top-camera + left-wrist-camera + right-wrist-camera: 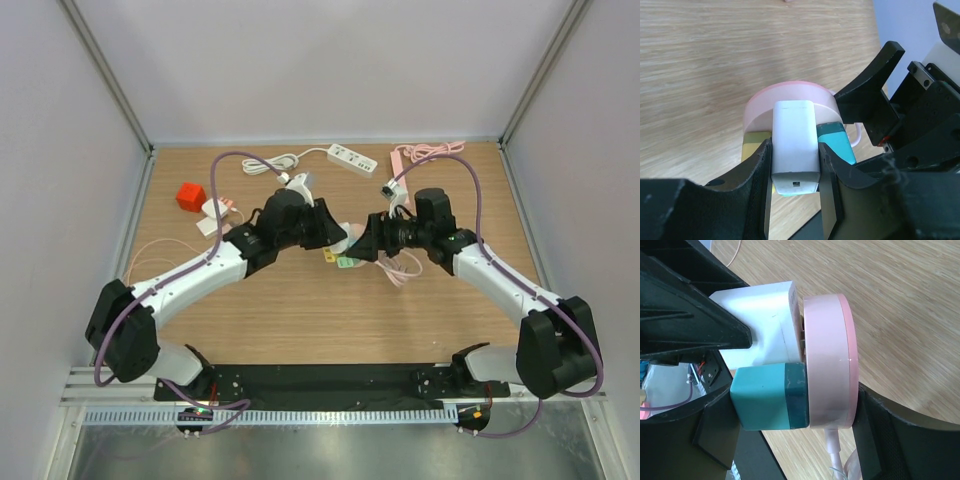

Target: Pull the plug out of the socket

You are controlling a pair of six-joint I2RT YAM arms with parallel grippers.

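While above wooden tabletop [300, 315] — left pincer [796, 165] tight on plug [792, 125]; right pincer [795, 410] — hold unclear.

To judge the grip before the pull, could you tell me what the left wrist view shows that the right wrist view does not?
Only the left wrist view: the left hand closed on the white plug from both sides, and a yellowish block beside it. Only the right wrist view: the pink socket edge-on, a narrow gap between it and the white plug, and its pink cable leaving below. Both: the white plug, the teal plug and the socket.
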